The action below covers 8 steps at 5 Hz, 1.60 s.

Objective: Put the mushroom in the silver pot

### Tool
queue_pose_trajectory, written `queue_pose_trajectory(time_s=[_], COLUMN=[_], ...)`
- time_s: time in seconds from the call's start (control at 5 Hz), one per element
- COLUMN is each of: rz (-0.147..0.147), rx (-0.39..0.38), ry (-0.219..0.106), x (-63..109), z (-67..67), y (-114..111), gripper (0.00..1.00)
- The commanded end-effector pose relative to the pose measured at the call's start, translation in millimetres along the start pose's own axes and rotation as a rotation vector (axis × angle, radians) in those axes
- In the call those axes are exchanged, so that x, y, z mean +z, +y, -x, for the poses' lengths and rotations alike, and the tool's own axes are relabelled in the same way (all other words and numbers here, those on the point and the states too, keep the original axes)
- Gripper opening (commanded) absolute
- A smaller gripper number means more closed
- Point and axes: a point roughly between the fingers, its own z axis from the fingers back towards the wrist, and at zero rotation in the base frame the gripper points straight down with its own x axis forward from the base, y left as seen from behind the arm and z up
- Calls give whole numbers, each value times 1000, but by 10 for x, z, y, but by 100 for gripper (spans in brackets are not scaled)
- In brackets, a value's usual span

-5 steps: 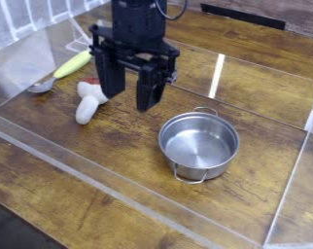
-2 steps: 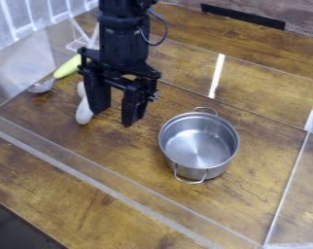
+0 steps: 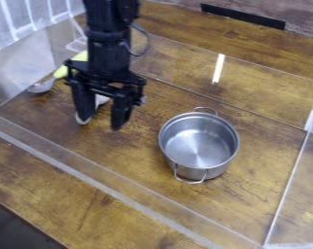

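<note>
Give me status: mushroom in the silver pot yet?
Not yet. The silver pot is empty. The gripper hangs over the mushroom, fingers open around it, no grip visible. The mushroom sits on the table. Left: close, lift, carry right, drop in the pot.

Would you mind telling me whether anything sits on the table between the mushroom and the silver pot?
Nothing visible does. The mushroom lies left of the silver pot, with only bare wooden table between them. The open gripper hangs right at the mushroom.
</note>
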Motion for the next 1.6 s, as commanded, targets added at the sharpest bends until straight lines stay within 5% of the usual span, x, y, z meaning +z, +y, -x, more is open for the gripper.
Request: queue_pose_trajectory(time_s=[0.0, 0.4, 0.6, 0.8, 1.4], rz=[2, 12, 36, 49, 69], rx=[53, -1, 65, 129, 81], ry=[-70, -111, -136, -155, -207], x=[83, 227, 260, 272, 312], z=[-99, -88, -113, -150, -351], y=[193, 425, 431, 400, 190], gripper=[100, 100, 100, 100, 100])
